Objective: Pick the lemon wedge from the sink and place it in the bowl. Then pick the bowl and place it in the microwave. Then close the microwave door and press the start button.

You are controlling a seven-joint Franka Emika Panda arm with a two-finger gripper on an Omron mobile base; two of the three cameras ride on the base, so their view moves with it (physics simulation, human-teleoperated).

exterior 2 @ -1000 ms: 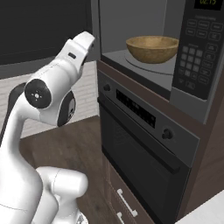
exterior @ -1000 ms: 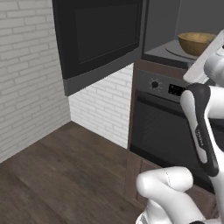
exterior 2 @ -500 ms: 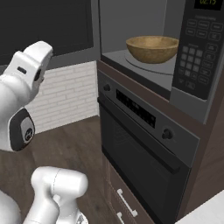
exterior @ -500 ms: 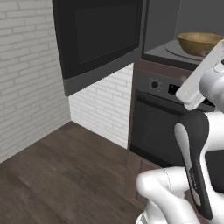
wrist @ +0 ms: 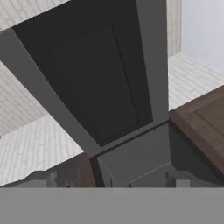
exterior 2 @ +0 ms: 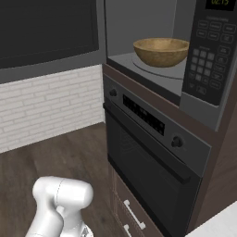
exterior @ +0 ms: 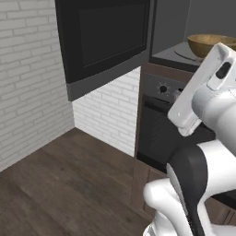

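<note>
The light-brown bowl (exterior 2: pixel 160 51) sits on the turntable inside the open microwave (exterior 2: pixel 204 52), and its rim also shows in the left base view (exterior: pixel 208 43). The microwave door (exterior: pixel 105 40) stands swung wide open to the left, a black panel with a grey edge (exterior 2: pixel 46 28). In the hand view my gripper (wrist: pixel 111 181) faces that door (wrist: pixel 87 78), its fingertips (wrist: pixel 43 179) far apart with nothing between them. My white forearm (exterior: pixel 199 90) rises in front of the oven. The lemon wedge and the sink are out of view.
The built-in oven (exterior 2: pixel 152 152) with knobs and a display sits under the microwave, with drawers (exterior 2: pixel 132 215) below it. A white brick wall (exterior: pixel 27 92) and dark wooden floor (exterior: pixel 69 184) lie to the left.
My arm has swung away from the microwave opening toward the door side, leaving the right base view except for its base. The bowl and door have not moved.
</note>
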